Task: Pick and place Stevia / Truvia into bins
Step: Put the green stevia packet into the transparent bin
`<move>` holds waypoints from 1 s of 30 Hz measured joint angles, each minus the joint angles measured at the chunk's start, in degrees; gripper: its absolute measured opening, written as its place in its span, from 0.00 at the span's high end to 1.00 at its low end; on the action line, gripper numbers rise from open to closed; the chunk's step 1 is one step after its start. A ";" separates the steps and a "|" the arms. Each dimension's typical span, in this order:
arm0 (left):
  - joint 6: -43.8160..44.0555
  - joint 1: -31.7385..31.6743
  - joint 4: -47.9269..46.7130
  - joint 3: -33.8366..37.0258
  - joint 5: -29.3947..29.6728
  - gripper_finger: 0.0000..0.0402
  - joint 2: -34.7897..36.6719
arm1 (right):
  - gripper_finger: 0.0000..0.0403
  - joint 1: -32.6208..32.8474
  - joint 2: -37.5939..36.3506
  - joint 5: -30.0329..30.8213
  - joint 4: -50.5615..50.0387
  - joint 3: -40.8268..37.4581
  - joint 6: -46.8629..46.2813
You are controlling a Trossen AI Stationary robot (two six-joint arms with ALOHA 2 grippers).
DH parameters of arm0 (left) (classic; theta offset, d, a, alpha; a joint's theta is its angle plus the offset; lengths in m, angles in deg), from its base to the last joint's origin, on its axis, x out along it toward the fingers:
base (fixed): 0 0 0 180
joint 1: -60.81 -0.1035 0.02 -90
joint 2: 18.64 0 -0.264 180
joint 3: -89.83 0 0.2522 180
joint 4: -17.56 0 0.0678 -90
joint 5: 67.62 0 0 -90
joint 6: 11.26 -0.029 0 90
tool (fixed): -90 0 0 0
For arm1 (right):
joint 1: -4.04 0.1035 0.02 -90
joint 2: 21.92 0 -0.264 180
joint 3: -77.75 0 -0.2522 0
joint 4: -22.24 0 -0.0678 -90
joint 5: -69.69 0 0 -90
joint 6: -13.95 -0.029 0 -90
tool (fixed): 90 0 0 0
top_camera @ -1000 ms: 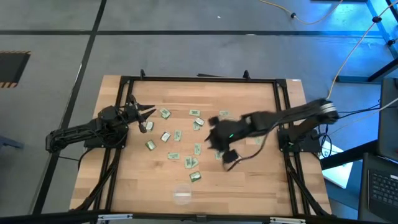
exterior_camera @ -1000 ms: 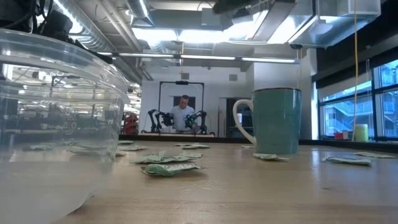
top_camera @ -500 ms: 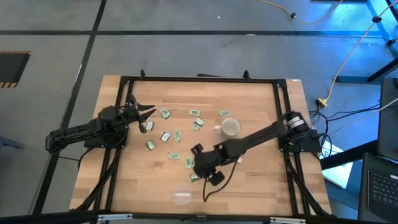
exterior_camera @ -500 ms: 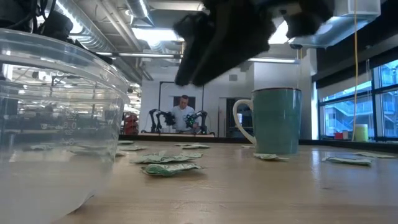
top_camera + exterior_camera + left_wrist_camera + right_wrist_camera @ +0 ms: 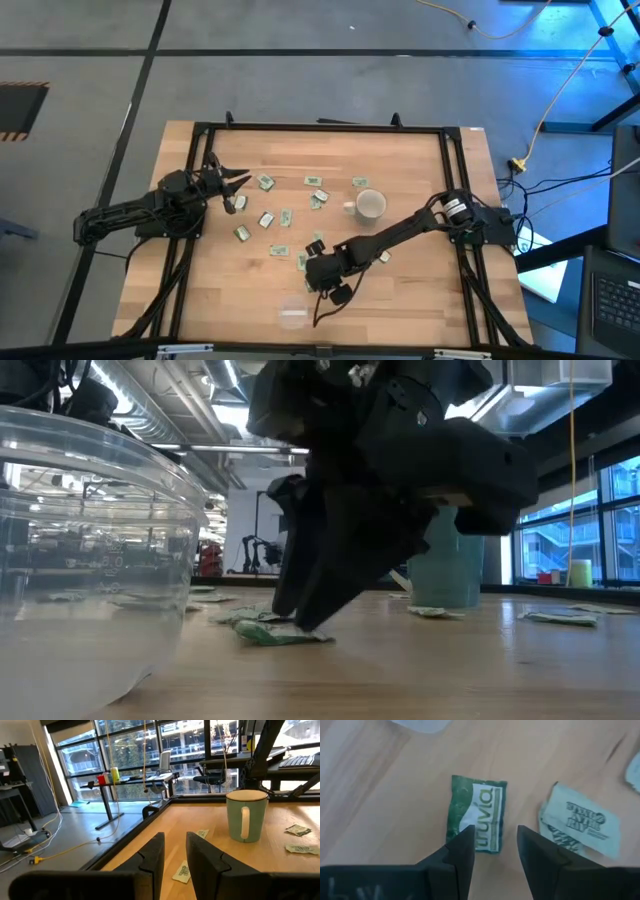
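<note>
Several green-and-white sachets (image 5: 285, 218) lie flat on the wooden table. My right gripper (image 5: 317, 276) is open and low over one green Truvia sachet (image 5: 476, 815), which lies flat just beyond its fingertips (image 5: 494, 840). In the low view the right gripper (image 5: 300, 622) reaches down to that sachet (image 5: 275, 633). The clear dish (image 5: 293, 316) stands close by, toward the near edge, and looms large in the low view (image 5: 80, 560). My left gripper (image 5: 240, 186) waits open and empty at the table's left (image 5: 175, 845). My right gripper comes at the Truvia sachet from above, with one finger (image 5: 462, 847) over the sachet's near corner (image 5: 457, 832) and the other finger beside it. I cannot tell whether the fingers touch the sachet or the table.
A teal mug (image 5: 371, 205) stands right of centre, partly hidden behind my right gripper in the low view (image 5: 455, 575). A second, paler sachet (image 5: 580, 822) lies right beside the green one. More sachets are spread between the two arms. A black frame (image 5: 320, 127) borders the table.
My right arm has swung from above the mug toward the table's near left. It has come down until its fingers stand at a sachet beside the dish.
</note>
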 joint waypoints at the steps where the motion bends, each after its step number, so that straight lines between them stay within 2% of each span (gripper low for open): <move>1: 0.00 0.00 -0.02 0.02 -0.02 0.81 0.00 | 0.63 0.00 0.23 -0.14 0.08 0.00 -0.40; 5: 0.00 0.00 -0.02 0.01 -0.58 0.81 0.00 | 0.67 0.00 0.40 -0.27 -0.25 0.04 -2.83; 21: 0.00 0.02 -0.24 0.00 -1.61 0.81 0.00 | 0.97 -0.02 0.39 -0.94 -0.52 0.04 -2.82; 25: 0.92 0.01 -0.44 0.02 -2.95 0.81 0.00 | 0.99 -0.02 -0.63 -0.96 -2.18 0.28 -2.68; 30: 1.05 0.04 -0.50 0.00 -3.28 0.81 0.00 | 0.98 -0.02 -2.85 -0.96 -5.70 5.54 -2.42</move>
